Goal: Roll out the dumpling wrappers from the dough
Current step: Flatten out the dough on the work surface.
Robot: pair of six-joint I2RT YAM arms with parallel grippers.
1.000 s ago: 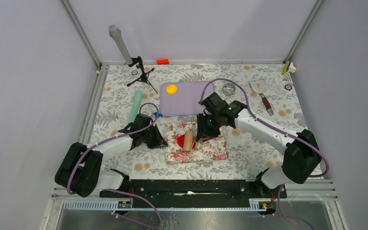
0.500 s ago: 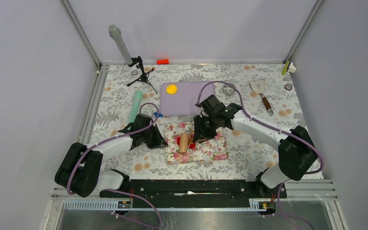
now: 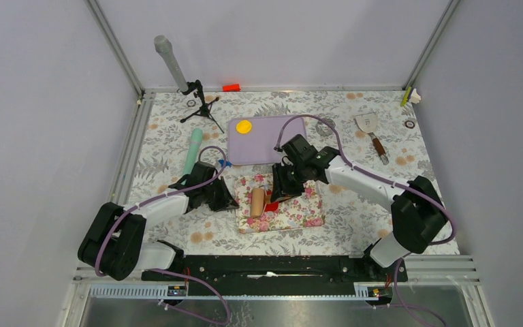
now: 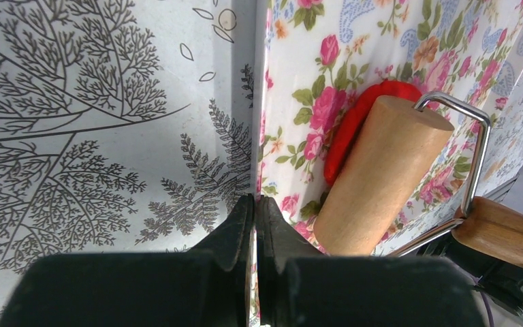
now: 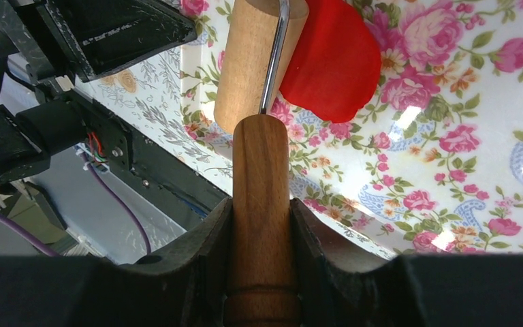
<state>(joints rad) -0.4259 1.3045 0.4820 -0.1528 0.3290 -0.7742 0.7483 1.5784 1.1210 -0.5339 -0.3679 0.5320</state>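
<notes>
**A:** Fig. legend, pt. 1: where did the dough lie?

**B:** On the floral mat, approx. mid-tbl, just in front of the purple board. It was a flat red sheet w/ a rounded outline. The rolling pin sat on the sheet's left edge, and the rest of the sheet showed to the pin's right.

**A:** Pt. 2: state of the claws?

**B:** The right gripper was clamped on the pin's wooden handle, w/ one finger pressed vs. each side. A wire yoke ran fwd from the handle to the roller. The left gripper was closed, jaws touching w/ no gap btwn them, tips down at the mat's left edge. Whether it actually pinched the mat couldn't be told.

**A:** Pt. 3: any wrappers?

**B:** One yellow wrapper, a small flat disc, lay on the board's far-left corner, well apart from the mat.

**A:** Pt. 4: misc.?

**B:** A pale green cylinder lay left of the board. A spatula lay far right. Both rested on the leaf-print tbl cover.
</notes>
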